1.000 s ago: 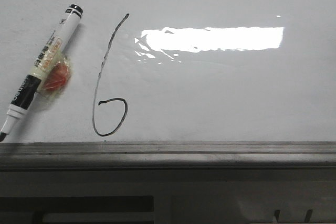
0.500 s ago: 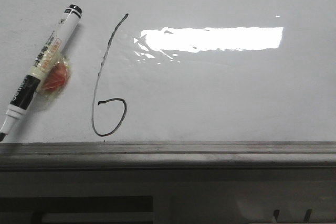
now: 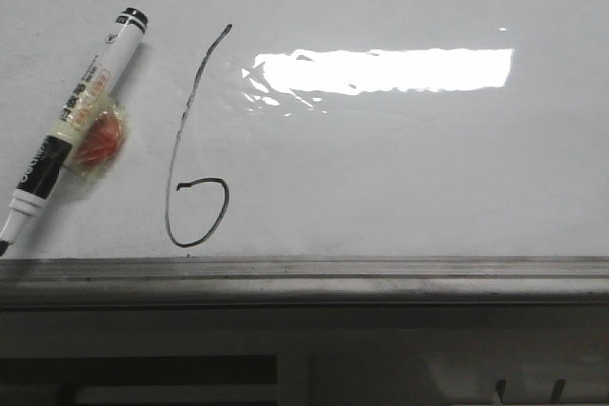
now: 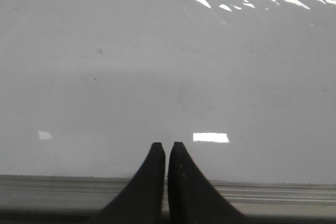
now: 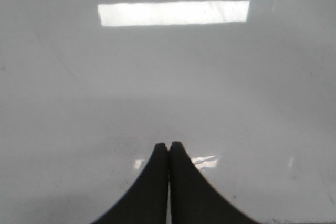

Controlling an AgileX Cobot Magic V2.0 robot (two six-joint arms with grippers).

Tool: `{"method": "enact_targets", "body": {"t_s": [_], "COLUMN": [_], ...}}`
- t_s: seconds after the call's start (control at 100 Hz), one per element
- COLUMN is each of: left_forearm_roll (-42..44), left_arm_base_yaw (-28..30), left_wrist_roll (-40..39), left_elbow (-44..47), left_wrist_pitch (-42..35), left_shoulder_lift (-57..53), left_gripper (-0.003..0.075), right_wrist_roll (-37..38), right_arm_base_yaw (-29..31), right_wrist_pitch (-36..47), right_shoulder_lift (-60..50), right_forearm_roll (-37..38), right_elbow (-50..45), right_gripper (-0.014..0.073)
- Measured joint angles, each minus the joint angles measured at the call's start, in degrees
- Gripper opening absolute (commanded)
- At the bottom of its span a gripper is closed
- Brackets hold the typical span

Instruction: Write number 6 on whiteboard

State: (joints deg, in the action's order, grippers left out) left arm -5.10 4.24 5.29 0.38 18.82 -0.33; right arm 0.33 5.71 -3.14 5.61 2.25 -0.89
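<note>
The number 6 (image 3: 195, 145) stood drawn on the whiteboard (image 3: 409, 178), a marker (image 3: 71, 125) lying beside it; both arms' jaws were together, empty.

Two pairs of matte black fingers
Left gripper (image 4: 166, 146) and right gripper (image 5: 168, 145) each show smooth, curved dark fingers, broad at the base and narrowing to blunt rounded tips, without visible markings

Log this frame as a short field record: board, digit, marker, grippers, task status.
board: whiteboard, glossy, grey rail along its near edge
digit: number 6 drawn in black, loop closed
marker: marker pen lying tilted on the board, left of the digit, uncapped tip toward the rail
left gripper: shut, holding nothing
right gripper: shut, holding nothing
task status: digit appears complete
</note>
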Motion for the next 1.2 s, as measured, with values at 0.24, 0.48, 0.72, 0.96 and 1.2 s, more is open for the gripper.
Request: {"method": "enact_targets", "body": {"t_s": [0.24, 0.48, 0.72, 0.96, 1.2], "left_forearm_roll": [0.0, 0.0, 0.0, 0.0, 0.0], "left_arm_base_yaw": [0.0, 0.0, 0.0, 0.0, 0.0], "left_wrist_roll": [0.0, 0.0, 0.0, 0.0, 0.0], "left_elbow": [0.0, 0.0, 0.0, 0.0, 0.0], "left_wrist_pitch": [0.0, 0.0, 0.0, 0.0, 0.0], "left_shoulder_lift": [0.0, 0.0, 0.0, 0.0, 0.0], "left_gripper": [-0.0021, -0.0021, -0.0021, -0.0021, -0.0021], "right_wrist_roll": [0.2, 0.2, 0.2, 0.2, 0.2], "right_arm_base_yaw": [0.1, 0.2, 0.2, 0.2, 0.2], "right_wrist_pitch": [-4.9, -11.8, -14.6, -14.7, -14.7], "right_shoulder_lift": [-5.4, -6.3, -6.3, -6.3, -6.3], "right_forearm_roll": [2.0, 2.5, 2.5, 2.5, 2.5], "right_elbow": [0.0, 0.0, 0.1, 0.1, 0.1], "right_gripper": [-0.0063, -0.0063, -0.0063, -0.0063, -0.0063]}}
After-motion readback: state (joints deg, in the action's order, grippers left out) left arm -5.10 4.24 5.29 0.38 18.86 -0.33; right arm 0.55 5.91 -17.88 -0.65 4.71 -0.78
